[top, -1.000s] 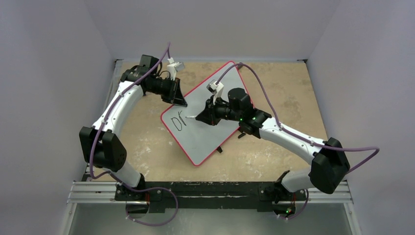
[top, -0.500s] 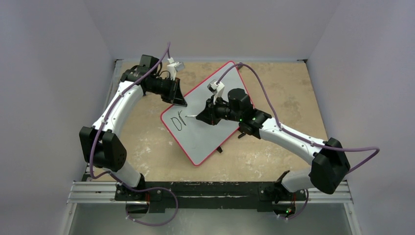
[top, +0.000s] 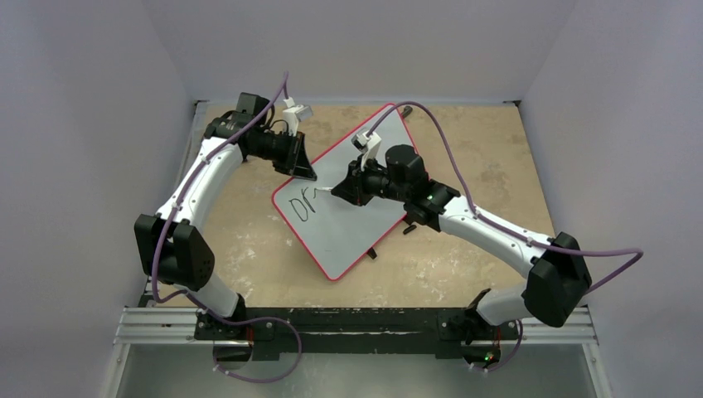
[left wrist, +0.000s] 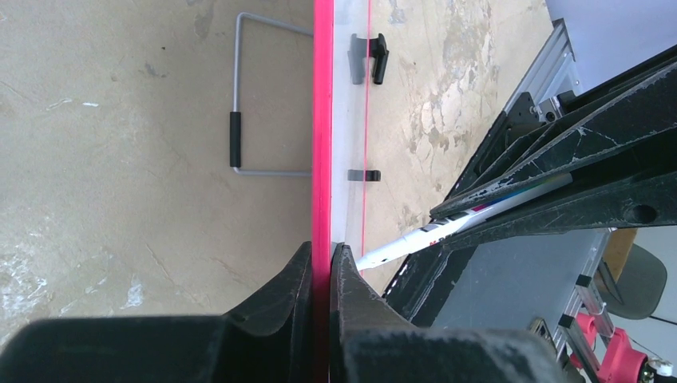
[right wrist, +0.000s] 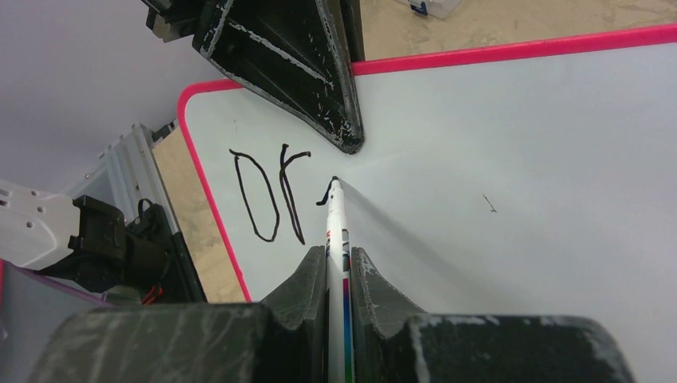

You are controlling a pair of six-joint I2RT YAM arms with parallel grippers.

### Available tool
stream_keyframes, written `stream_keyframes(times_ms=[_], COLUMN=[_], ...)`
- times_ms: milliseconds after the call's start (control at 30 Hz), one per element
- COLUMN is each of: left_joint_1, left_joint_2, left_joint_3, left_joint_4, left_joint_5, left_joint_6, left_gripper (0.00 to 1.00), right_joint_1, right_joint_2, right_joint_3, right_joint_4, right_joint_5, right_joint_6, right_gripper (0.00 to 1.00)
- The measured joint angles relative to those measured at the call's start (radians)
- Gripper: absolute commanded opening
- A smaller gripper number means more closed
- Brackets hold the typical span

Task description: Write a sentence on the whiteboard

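Note:
The whiteboard (top: 348, 236) lies tilted on the table, white with a thin red rim (left wrist: 322, 120). Black marker letters "Dr" (top: 303, 205) stand near its left corner, the only part of the sentence that shows. They also show in the right wrist view (right wrist: 267, 195). My right gripper (right wrist: 338, 255) is shut on a white marker (right wrist: 336, 215). The marker's tip touches the board just right of the "r", at a short fresh stroke. My left gripper (left wrist: 322, 251) is shut on the board's red rim at its upper left edge (top: 308, 174).
A grey wire stand with a black grip (left wrist: 235, 140) sticks out from under the board. Black clips (left wrist: 367, 57) sit on the board's edge, one at the near side (top: 372, 252). Beige table (top: 489, 149), grey walls around, metal rail (top: 356, 325) in front.
My right gripper has moved slightly away and up the board with the marker, and a short new stroke has appeared right of the "r". The left arm has not moved.

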Motion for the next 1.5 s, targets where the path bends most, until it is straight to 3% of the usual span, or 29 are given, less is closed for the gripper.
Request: stream_keyframes(times_ms=[933,1500], left_joint_1=[0.000,-0.003], left_joint_2=[0.000,-0.004], left_joint_3=[0.000,0.000], left_joint_4=[0.000,0.000], left_joint_5=[-0.001,0.000], left_joint_6=[0.000,-0.001], left_gripper=[0.00,0.00], right_joint_1=[-0.001,-0.001], right_joint_2=[0.014,-0.037], right_joint_3=[-0.025,-0.015], right_joint_4=[-0.007,-0.105], right_joint_5=[-0.099,0.014], right_joint_6=[-0.023,-0.030], right_gripper=[0.00,0.00])
